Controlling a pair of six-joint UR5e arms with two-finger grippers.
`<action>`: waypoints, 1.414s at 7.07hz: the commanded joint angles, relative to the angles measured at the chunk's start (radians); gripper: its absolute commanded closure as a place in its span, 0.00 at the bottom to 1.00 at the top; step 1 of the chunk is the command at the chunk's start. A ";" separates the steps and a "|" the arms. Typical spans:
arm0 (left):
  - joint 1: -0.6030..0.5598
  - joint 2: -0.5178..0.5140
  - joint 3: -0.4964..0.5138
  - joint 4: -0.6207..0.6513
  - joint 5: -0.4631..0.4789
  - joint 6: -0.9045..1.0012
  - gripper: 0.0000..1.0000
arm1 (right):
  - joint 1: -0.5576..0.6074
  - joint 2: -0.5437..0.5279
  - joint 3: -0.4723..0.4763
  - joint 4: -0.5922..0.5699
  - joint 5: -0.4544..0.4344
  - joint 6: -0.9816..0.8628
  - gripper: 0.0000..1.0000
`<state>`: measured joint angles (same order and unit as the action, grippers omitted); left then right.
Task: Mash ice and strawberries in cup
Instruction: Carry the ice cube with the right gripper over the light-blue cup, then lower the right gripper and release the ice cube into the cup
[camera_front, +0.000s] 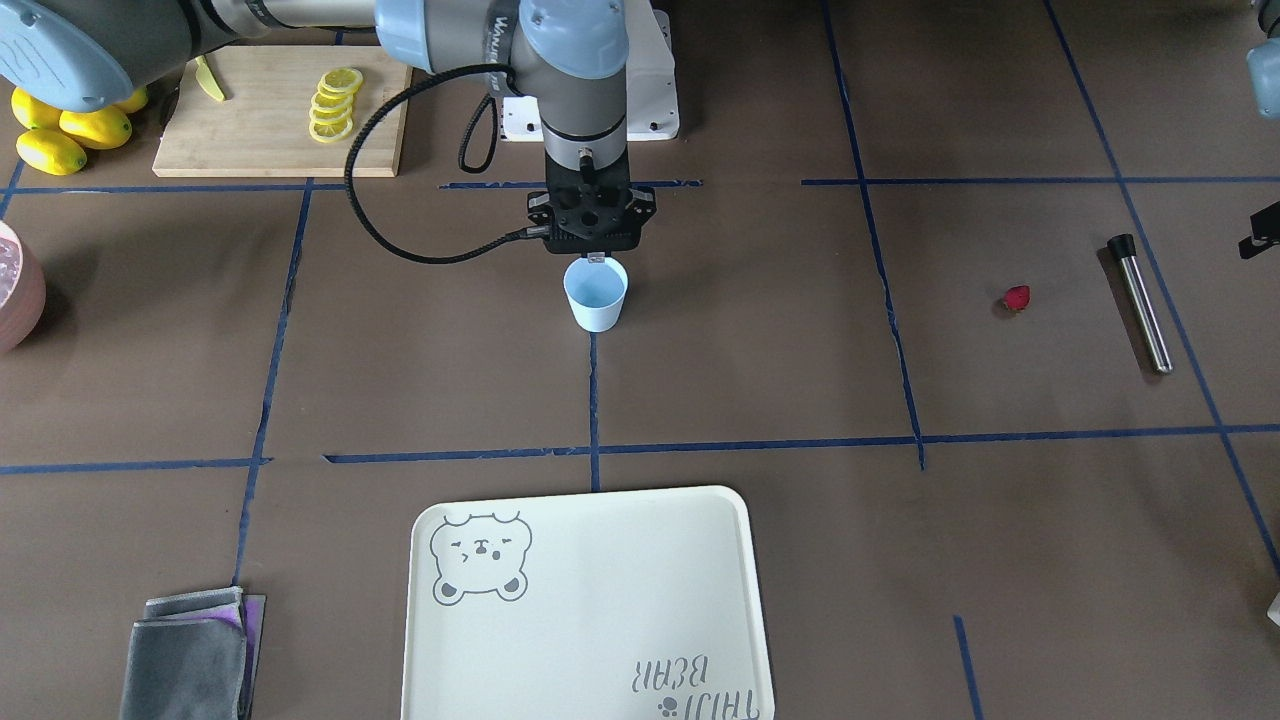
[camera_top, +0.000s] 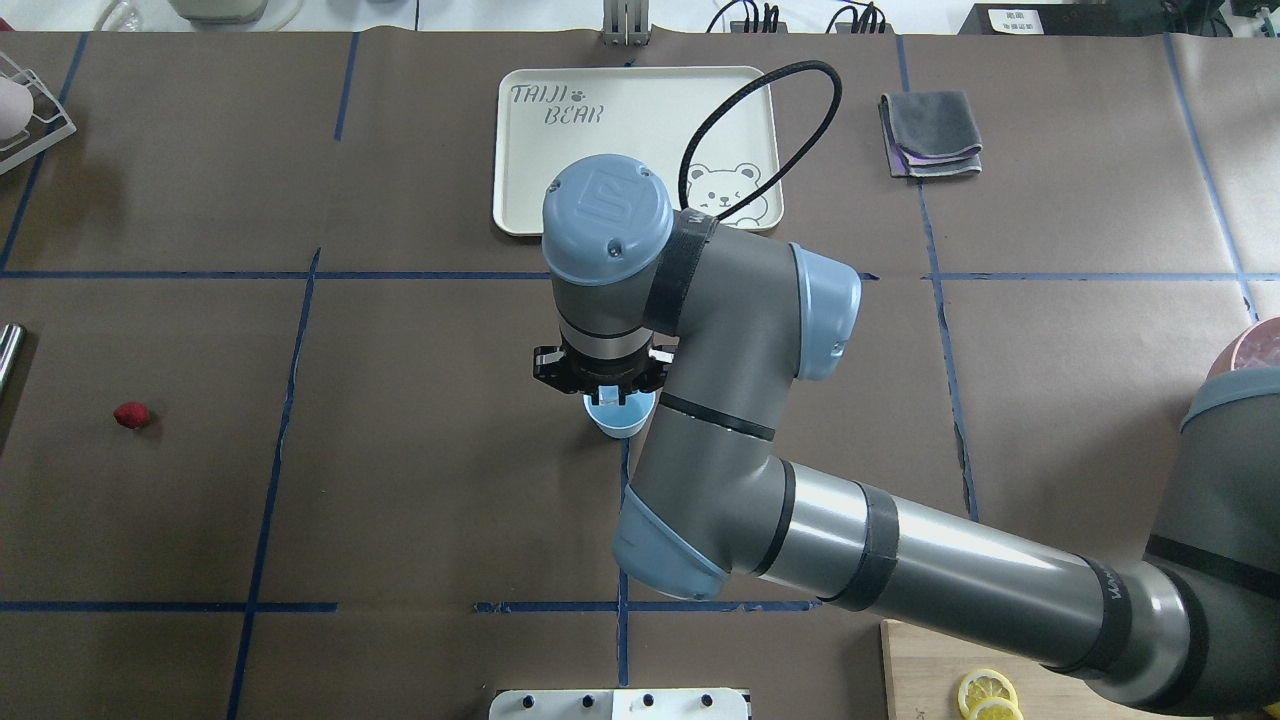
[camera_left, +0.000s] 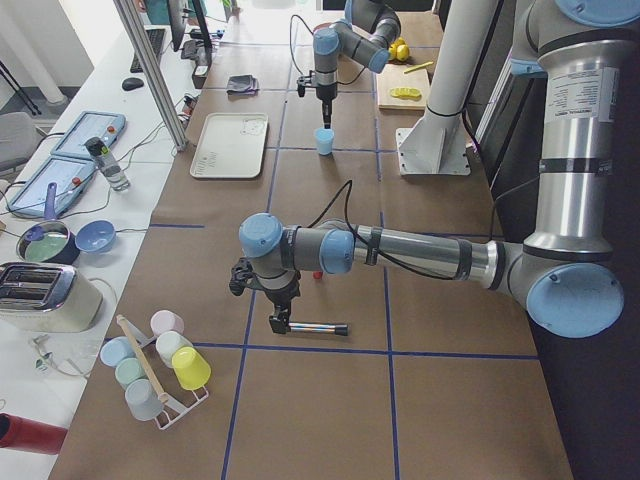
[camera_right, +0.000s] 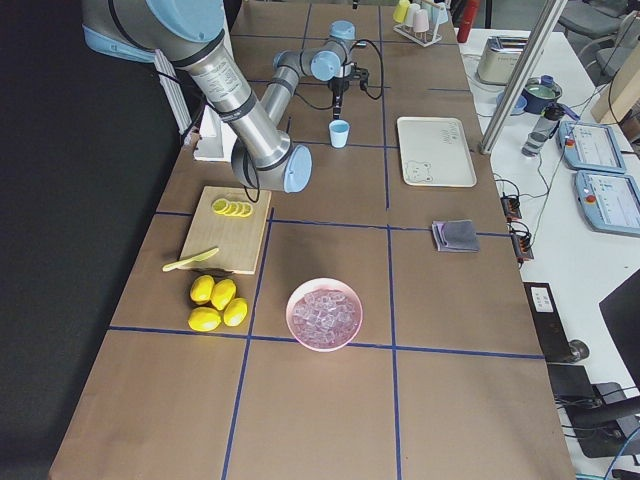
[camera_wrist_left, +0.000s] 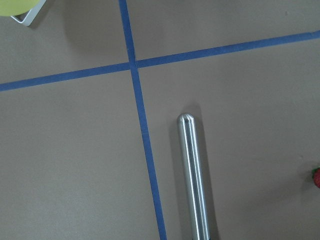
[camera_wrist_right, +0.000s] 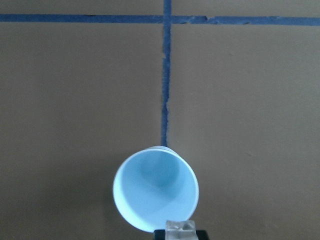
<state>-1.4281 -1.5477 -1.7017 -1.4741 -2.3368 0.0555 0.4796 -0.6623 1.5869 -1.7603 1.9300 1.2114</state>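
Note:
The pale blue cup (camera_front: 596, 293) stands upright mid-table, and its inside looks bare in the right wrist view (camera_wrist_right: 155, 190). My right gripper (camera_front: 597, 258) hangs just above the cup's rim, shut on a clear lump of ice (camera_wrist_right: 180, 227). More ice fills the pink bowl (camera_right: 324, 312). The strawberry (camera_front: 1016, 298) lies alone on the table, beside a steel muddler (camera_front: 1140, 305) with a black end. My left gripper (camera_left: 280, 318) hovers over the muddler (camera_wrist_left: 192, 175); its fingers are wide open and hold nothing.
A cream bear tray (camera_front: 590, 610) lies beyond the cup. A cutting board (camera_front: 270, 110) with lemon slices, whole lemons (camera_front: 70, 130) and a folded grey cloth (camera_front: 190, 655) are on my right side. A rack of cups (camera_left: 160, 365) stands past the muddler.

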 joint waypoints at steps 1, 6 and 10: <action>0.000 0.000 0.007 0.000 0.001 0.003 0.00 | -0.007 0.010 -0.025 0.013 -0.003 0.007 0.99; 0.000 -0.002 0.007 0.000 0.001 0.003 0.00 | 0.014 -0.005 -0.021 -0.007 -0.009 0.002 0.83; 0.000 -0.002 0.008 0.000 0.001 0.001 0.00 | 0.014 -0.005 -0.016 -0.018 -0.003 0.002 0.25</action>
<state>-1.4282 -1.5493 -1.6938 -1.4742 -2.3363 0.0569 0.4933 -0.6652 1.5698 -1.7772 1.9256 1.2134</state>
